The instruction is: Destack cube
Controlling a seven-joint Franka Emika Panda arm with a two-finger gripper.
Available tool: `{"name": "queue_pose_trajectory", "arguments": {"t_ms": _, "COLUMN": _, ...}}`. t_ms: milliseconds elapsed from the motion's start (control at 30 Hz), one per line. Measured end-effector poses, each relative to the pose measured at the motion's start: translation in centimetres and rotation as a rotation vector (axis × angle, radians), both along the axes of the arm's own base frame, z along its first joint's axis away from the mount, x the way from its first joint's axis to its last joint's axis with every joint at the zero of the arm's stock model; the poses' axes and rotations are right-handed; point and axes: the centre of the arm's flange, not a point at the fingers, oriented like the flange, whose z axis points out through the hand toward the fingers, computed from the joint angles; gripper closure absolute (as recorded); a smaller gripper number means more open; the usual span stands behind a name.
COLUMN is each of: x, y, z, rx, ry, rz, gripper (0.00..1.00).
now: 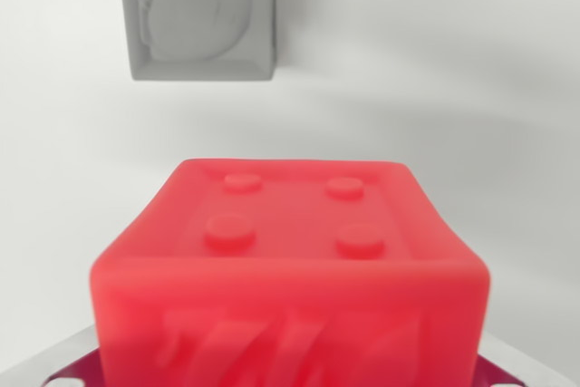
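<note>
We see the red cube filling the lower half of the wrist view, very close to the camera and slightly blurred, and beyond it, at the top towards the wrist view's left, a grey cube sitting alone on the pale surface. The 2 are well apart, so we judge the stack to be already separated, or the red cube lifted clear of whatever it stood on — we cannot tell which, since its underside is hidden. The gripper is clenched and grasps the red cube. At the lower corners, a dark red part and pale grey edges peek out below the cube; what they belong to is unclear. The red cube looks like moulded plastic, smooth and faintly glossy, with rounded edges, 4 round studs on top and raised lettering on its near face. The grey cube is matte, with a relief figure — too blurred to identify.
</note>
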Motion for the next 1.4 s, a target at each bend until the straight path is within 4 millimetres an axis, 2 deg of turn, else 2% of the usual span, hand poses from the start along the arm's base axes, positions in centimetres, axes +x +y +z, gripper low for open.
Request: {"name": "queue_pose_trajectory", "arguments": {"t_ms": 1400, "x": -6.2, "y": -5.6, "z": -0.2, "rx": 0.001, "ry": 0.001, "rz": 0.014, "gripper": 1.00}}
